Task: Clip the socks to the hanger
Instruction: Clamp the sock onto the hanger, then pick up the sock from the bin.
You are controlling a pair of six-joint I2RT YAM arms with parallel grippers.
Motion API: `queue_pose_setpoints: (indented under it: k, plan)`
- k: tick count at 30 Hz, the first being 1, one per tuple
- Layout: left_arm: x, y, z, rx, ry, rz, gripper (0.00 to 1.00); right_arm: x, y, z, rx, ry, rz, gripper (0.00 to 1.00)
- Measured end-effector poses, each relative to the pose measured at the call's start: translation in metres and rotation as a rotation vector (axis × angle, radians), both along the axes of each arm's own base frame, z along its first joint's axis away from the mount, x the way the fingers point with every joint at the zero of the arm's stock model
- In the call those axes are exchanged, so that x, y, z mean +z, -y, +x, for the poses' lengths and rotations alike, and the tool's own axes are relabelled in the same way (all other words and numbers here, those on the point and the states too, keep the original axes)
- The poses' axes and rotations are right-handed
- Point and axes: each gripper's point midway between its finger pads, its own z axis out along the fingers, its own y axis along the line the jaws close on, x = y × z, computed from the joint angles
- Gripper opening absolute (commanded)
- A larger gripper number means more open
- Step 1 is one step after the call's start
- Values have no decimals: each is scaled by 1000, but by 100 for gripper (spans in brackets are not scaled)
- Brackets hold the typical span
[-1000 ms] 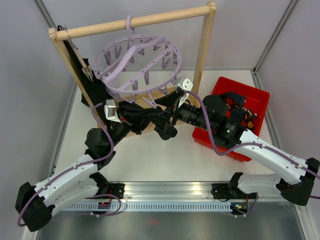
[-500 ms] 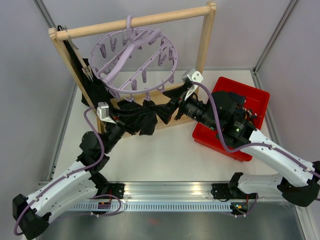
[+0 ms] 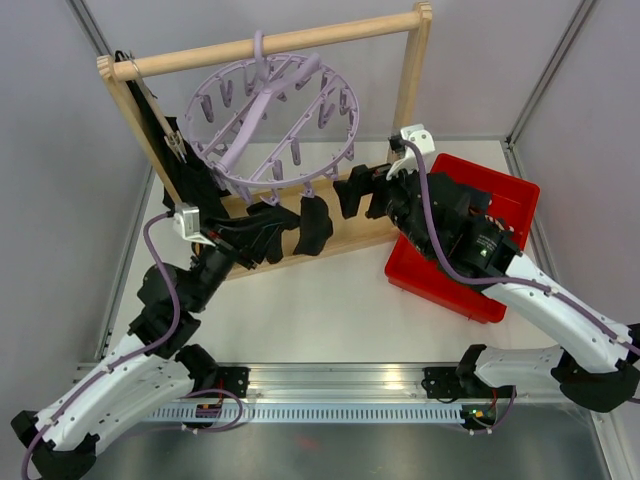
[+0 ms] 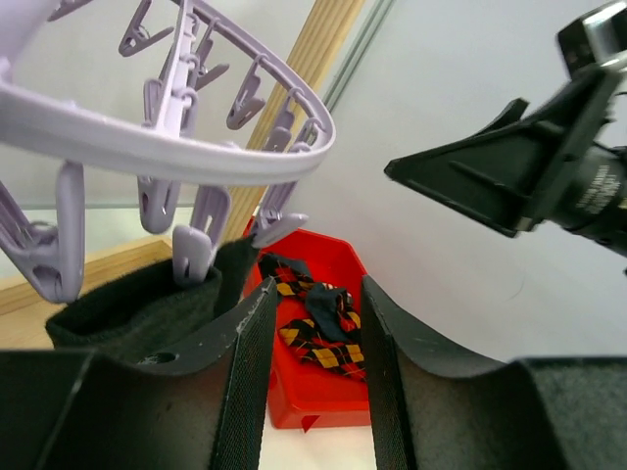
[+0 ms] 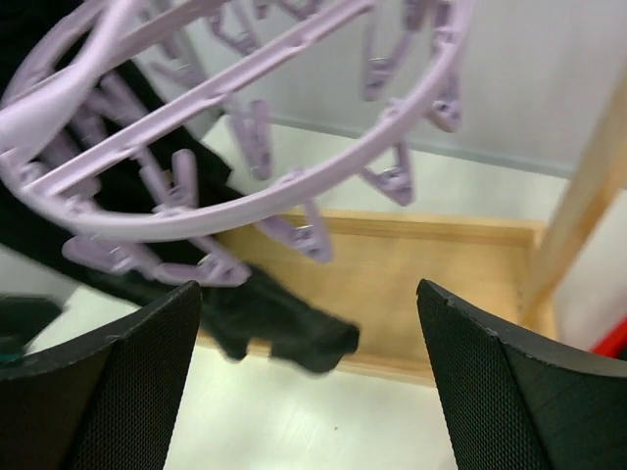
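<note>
The pale-lilac round hanger (image 3: 262, 80) hangs by its hook from the wooden rail and is tilted. A plain black sock (image 3: 313, 225) dangles from one clip at its lower rim. My left gripper (image 3: 266, 228) is open and empty just left of that sock. In the left wrist view (image 4: 313, 294) the sock (image 4: 127, 318) sits left of its fingers under a clip. My right gripper (image 3: 358, 190) is wide open and empty to the sock's right. In the right wrist view (image 5: 309, 286) the sock (image 5: 284, 321) hangs ahead of it under the hanger rim (image 5: 245, 211). Argyle socks (image 4: 318, 328) lie in the red bin.
The wooden rail frame (image 3: 300, 40) stands at the back, its base board (image 5: 421, 264) behind the sock. Dark fabric (image 3: 185, 170) hangs by the frame's left post. The red bin (image 3: 512, 185) sits at the right, partly under my right arm.
Both grippers have let go of the black sock and drawn back, left arm leftward, right arm rightward. The sock now hangs from a clip. The hanger has swung and tilted.
</note>
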Motion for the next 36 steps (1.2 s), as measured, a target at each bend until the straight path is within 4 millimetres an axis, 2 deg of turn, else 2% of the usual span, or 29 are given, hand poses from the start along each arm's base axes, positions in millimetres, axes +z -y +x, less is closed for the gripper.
queue_pose_setpoints:
  k: [4, 7, 9, 12, 16, 17, 21, 24, 27, 32, 36]
  plan:
    - [14, 0, 1, 2, -19, 25, 45, -15, 35, 30, -154, -62, -13, 95]
    - [15, 2, 3, 4, -47, 58, 45, -35, 75, 57, -287, -121, -16, 95]
    - [12, 4, 4, 2, -65, 81, 45, -55, 103, 72, -371, -167, -20, 94]
    - [5, 9, 6, -14, -97, 129, 45, -97, 148, 91, -483, -260, -24, 92]
    - [-3, 16, 8, -35, -133, 192, 45, -169, 204, 100, -612, -420, -27, 89]
    - [-4, 18, 8, -42, -141, 208, 45, -193, 217, 100, -645, -471, -29, 87]
    - [-14, 28, 7, -92, -171, 257, 45, -263, 239, 92, -700, -627, -53, 83]
    - [-23, 33, 3, -124, -191, 286, 46, -300, 243, 79, -711, -708, -78, 82]
    - [-27, 34, 0, -148, -192, 304, 46, -314, 244, 70, -715, -735, -94, 81]
    - [-31, 37, -3, -169, -190, 320, 47, -314, 246, 77, -729, -708, -89, 77]
    - [-36, 38, -5, -181, -197, 335, 47, -324, 256, 76, -778, -704, -113, 74]
